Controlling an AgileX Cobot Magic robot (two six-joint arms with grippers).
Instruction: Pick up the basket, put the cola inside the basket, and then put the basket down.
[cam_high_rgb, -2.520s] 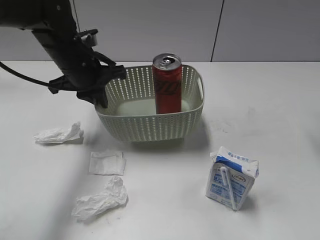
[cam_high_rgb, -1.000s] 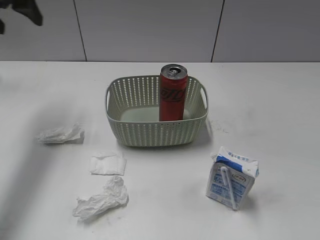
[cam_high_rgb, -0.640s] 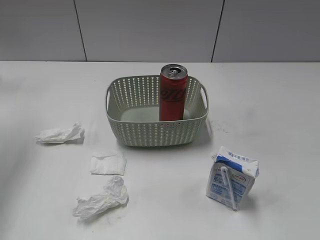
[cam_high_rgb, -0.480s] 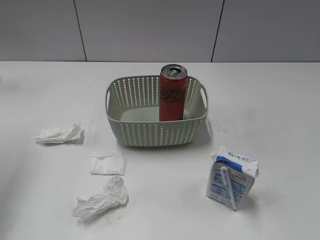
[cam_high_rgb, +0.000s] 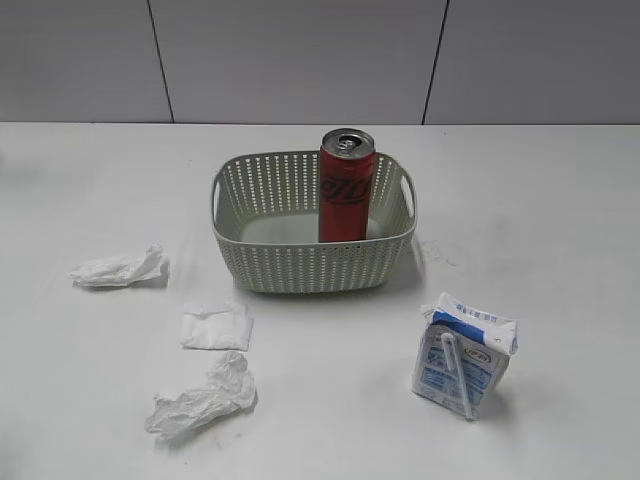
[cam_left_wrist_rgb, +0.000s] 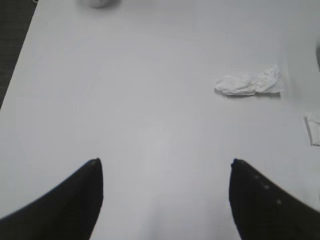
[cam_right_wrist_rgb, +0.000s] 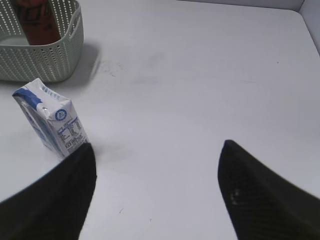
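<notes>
Two hands are seen only in the wrist views, and neither appears in the exterior view. The left hand (cam_left_wrist_rgb: 165, 165) is held with its fingers spread wide apart over bare white counter (cam_left_wrist_rgb: 140, 100), nothing between them; a crumpled tissue (cam_left_wrist_rgb: 248, 83) lies toward the upper right of that frame. The right hand (cam_right_wrist_rgb: 157, 150) is likewise spread open and empty, with a milk carton (cam_right_wrist_rgb: 50, 122) standing at the left of its frame. In the exterior view the basket (cam_high_rgb: 312, 262) is set on the counter just above the frame's centre, and the cola (cam_high_rgb: 345, 186) stands upright inside it in the right portion, close to the near wall, its silver top rising above the rim. Three tissues are scattered at the lower left, the folded one close to the basket.
</notes>
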